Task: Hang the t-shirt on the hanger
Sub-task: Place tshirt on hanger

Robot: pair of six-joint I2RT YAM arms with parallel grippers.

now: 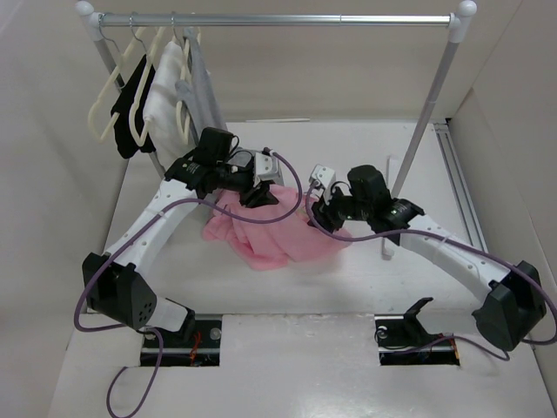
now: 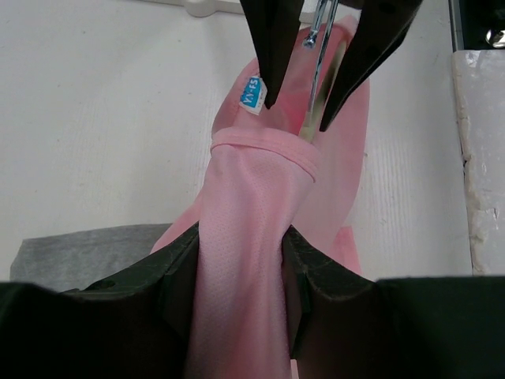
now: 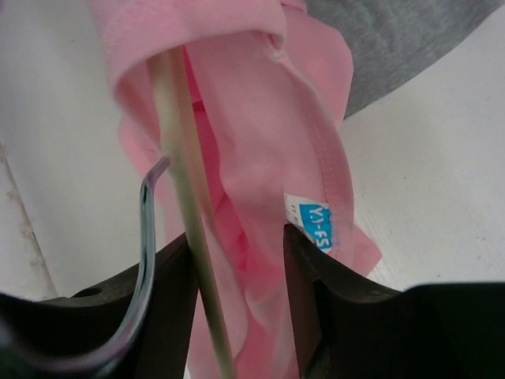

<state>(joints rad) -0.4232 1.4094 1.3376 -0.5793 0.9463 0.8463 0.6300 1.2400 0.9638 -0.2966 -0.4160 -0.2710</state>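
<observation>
The pink t-shirt (image 1: 270,233) lies bunched on the table between both arms. My left gripper (image 1: 258,193) is shut on a twisted bunch of its fabric below the collar, as the left wrist view (image 2: 241,237) shows on the t-shirt (image 2: 237,197). My right gripper (image 1: 320,209) is closing on the cream hanger bar (image 3: 185,189) together with collar fabric (image 3: 260,142); in its own view the gripper (image 3: 237,237) has the silver hook (image 3: 145,237) just left of it. The blue label (image 3: 319,225) touches its right finger. The hanger sits inside the neck opening (image 2: 314,79), mostly hidden.
A clothes rack (image 1: 278,19) stands at the back, with cream hangers carrying black, white and grey garments (image 1: 161,100) at its left end. Its right pole (image 1: 426,113) stands close behind my right arm. A grey garment (image 2: 71,253) lies under the shirt.
</observation>
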